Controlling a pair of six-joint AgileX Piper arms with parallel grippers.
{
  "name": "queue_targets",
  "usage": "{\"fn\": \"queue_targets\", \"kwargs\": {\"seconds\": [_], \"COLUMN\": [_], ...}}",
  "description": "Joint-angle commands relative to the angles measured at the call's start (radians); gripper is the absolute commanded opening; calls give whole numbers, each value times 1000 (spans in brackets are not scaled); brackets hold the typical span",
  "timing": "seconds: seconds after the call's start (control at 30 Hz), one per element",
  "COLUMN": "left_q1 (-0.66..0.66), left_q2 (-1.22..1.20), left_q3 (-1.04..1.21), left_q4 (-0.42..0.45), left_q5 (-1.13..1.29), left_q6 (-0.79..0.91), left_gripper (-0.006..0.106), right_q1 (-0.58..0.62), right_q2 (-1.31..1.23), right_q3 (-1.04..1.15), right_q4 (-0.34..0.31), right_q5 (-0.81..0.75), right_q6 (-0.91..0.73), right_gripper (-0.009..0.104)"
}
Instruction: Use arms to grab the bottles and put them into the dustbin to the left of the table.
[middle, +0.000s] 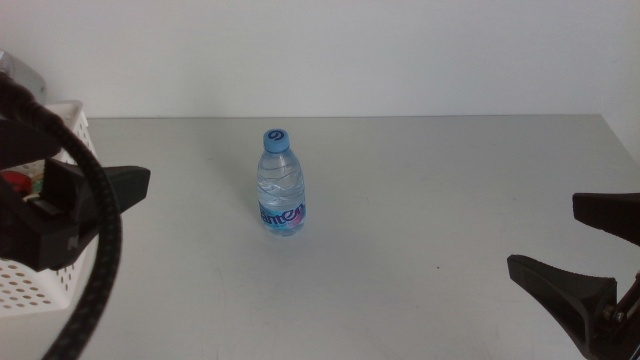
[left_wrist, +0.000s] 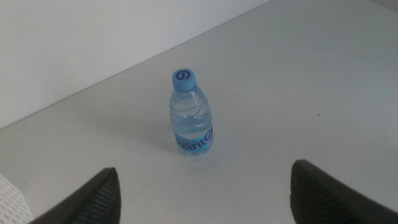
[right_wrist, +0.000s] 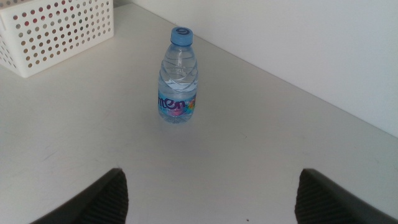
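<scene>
**Water bottle alone mid-table, both grippers spread wide**

Nearest, at the right edge, the right gripper (middle: 570, 245) waits with jaws spread wide, holding nothing. Left gripper (middle: 100, 200) hangs beside the dustbin (middle: 50, 290) at the left, jaws also wide. Between them the water bottle (middle: 281, 185) stands upright on the table (middle: 430, 180), well apart from both.
</scene>
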Motion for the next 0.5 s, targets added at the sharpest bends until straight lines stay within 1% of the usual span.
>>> {"fn": "queue_targets", "kwargs": {"seconds": [0.0,0.13,0.3,0.47], "left_q1": [-4,-3,-3,-3], "left_q2": [-3,-1,55,150], "left_q3": [-25,-25,-25,-25], "left_q4": [-6,51,53,36], "left_q5": [-96,-135,-232,-399], "left_q6": [-6,-11,-11,-8], "left_gripper": [93,93,93,93], "right_q1": [1,1,1,1], "right_q2": [-3,-3,-3,-3], "right_q3": [-38,-38,-38,-38], "right_q4": [-9,-9,-9,-9], "right_q5": [-71,-71,-71,-71], "right_q6": [-12,-12,-12,-12], "right_gripper": [75,75,75,75]}}
